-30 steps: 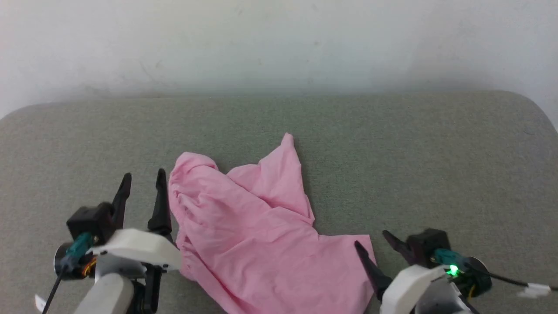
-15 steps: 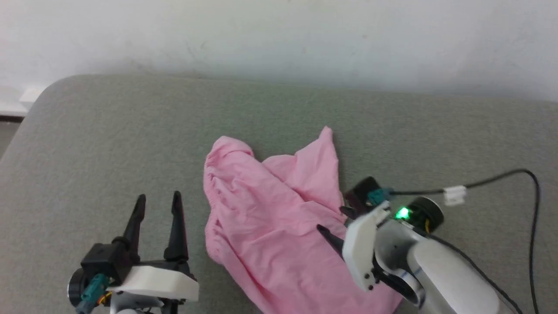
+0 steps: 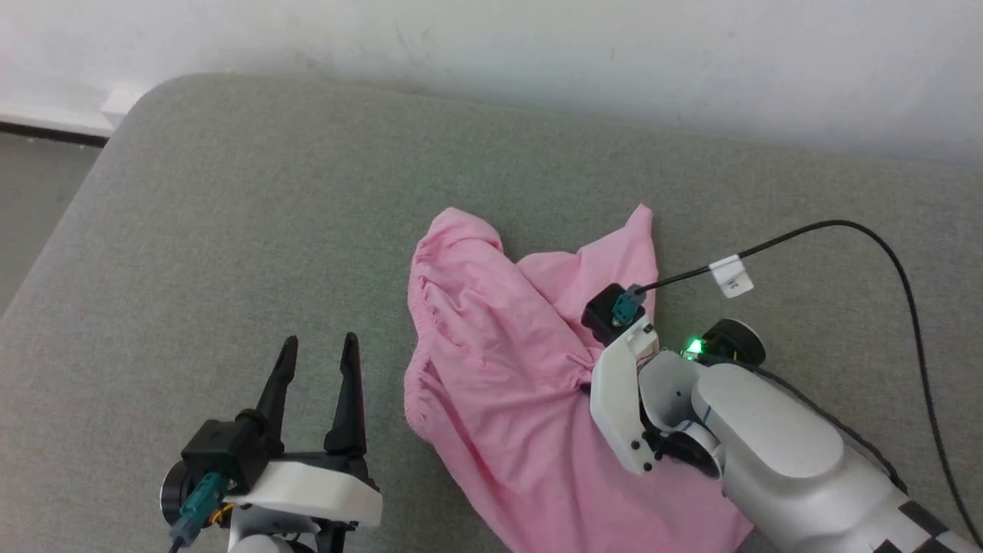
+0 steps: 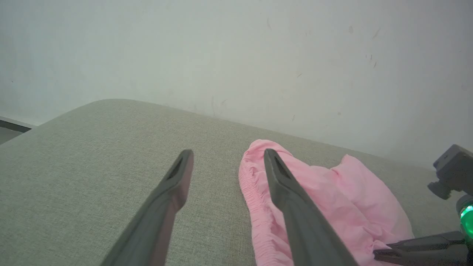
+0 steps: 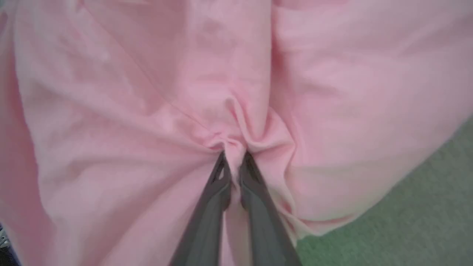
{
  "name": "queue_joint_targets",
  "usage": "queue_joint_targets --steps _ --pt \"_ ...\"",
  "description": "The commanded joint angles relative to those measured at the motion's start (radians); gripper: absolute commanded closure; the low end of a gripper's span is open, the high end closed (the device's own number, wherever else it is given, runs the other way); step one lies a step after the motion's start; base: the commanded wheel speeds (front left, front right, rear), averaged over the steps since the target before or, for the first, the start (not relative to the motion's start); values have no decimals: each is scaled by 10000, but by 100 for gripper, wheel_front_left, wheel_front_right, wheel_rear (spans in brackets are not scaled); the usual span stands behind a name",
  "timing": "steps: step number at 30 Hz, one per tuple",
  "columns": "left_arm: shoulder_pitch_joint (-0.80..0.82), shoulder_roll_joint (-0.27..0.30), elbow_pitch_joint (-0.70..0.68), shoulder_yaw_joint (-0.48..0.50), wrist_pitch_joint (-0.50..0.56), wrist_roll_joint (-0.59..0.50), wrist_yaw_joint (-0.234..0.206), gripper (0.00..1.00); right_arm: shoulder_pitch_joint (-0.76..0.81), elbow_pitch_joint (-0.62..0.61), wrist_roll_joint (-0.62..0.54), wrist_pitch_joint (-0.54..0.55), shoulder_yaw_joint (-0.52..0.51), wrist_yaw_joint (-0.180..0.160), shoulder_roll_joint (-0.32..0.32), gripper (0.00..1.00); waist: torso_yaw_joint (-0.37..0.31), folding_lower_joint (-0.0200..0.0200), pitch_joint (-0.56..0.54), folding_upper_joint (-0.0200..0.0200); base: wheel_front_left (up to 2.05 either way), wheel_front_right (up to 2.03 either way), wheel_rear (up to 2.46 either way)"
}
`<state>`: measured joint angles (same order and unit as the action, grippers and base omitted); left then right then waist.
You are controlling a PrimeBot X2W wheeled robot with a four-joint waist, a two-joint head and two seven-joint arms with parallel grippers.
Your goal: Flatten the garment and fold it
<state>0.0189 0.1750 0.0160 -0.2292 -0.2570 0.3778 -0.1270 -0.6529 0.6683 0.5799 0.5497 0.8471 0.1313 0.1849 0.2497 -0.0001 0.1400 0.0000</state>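
Observation:
The garment is crumpled pink cloth with a gathered waistband along its left edge, lying mid-surface. My right gripper points down into its middle, and the two fingers have pinched a small ridge of cloth between their tips; creases fan out from that spot. In the head view the right hand covers those fingers. My left gripper stands open to the left of the waistband, apart from the cloth, with nothing between its fingers. The left wrist view has the garment just right of the open left gripper.
The garment lies on a grey-green padded surface with a rounded far-left corner, beyond which the floor drops away. A pale wall runs behind. A black cable with a white tag arcs over the right side.
The camera has turned, shifting the whole picture. My right gripper came from the garment's lower right corner onto its middle and closed on a pinch of cloth. The left gripper stays open.

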Motion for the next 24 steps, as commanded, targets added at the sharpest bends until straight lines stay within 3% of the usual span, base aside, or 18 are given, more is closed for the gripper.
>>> queue_joint_targets --steps 1,7,13,17,18,19,24 --pt "151 -94 85 112 -47 -94 115 0 86 244 180 -268 167 -6 31 100 74 1 114 0 0 0 0" --pt "235 -317 292 303 -47 -348 388 0 -1106 1090 -27 -2323 -607 -6 139 100 -3 1 177 0 0 0 0" --pt "503 -566 568 226 -47 -543 731 0 -2057 2882 -145 -3530 -1865 -6 373 100 204 1 417 0 0 0 0" --pt "621 -712 754 278 -47 -631 860 0 -2250 3731 -303 -4344 -2143 -6 353 100 241 1 579 0 0 0 0" --pt "621 -740 800 312 -47 -638 887 0 -2221 3833 -273 -4601 -2180 -6 277 64 218 1 581 0 0 0 0" --pt "610 -759 855 341 -47 -655 911 0 -2178 3910 -280 -4886 -2181 -6 214 0 181 1 563 0 0 0 0" --pt "489 -784 1060 468 -47 -781 990 0 -1653 3754 -230 -6946 -2248 -6 -67 0 -107 1 161 0 0 0 0"
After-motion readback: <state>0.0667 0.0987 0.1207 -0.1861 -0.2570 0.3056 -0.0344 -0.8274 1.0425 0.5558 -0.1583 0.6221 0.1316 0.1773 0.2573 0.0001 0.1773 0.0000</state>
